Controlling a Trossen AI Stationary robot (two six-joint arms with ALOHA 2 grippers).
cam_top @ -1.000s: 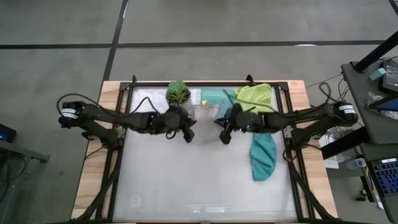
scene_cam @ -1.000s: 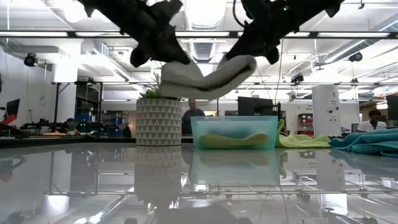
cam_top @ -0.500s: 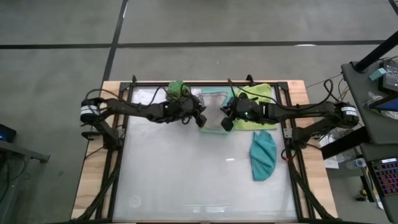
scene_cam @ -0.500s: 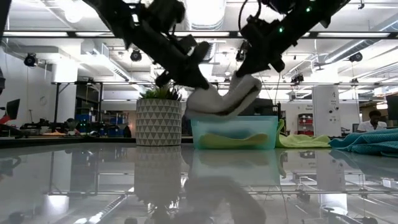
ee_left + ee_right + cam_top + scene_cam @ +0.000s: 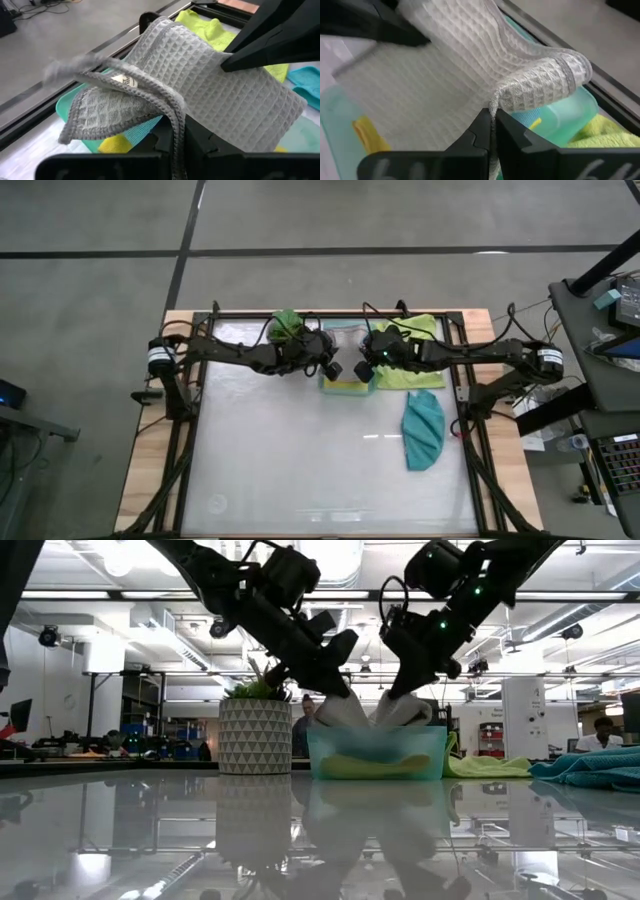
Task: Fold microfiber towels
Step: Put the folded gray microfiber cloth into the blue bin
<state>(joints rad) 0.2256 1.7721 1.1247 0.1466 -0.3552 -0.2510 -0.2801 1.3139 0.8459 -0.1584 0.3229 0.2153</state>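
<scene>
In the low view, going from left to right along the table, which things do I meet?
Potted plant → mint-green tray, with the grey towel being lowered into it → lime green towel → teal towel.

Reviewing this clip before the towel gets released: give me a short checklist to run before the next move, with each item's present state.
1. Left gripper shut on the grey towel: ok.
2. Right gripper shut on the same towel: ok.
3. Towel over the tray, both ends at its rim in the low view: ok.
4. Towel folded: it hangs doubled between the grippers, edges roughly together; evenness cannot tell.
5. Room in the tray: yellow towel and blue towel already lie inside; space left cannot tell.
6. Plant clear of the left arm: beside the tray, with the arm right at its leaves in the low view; not ok.
</scene>
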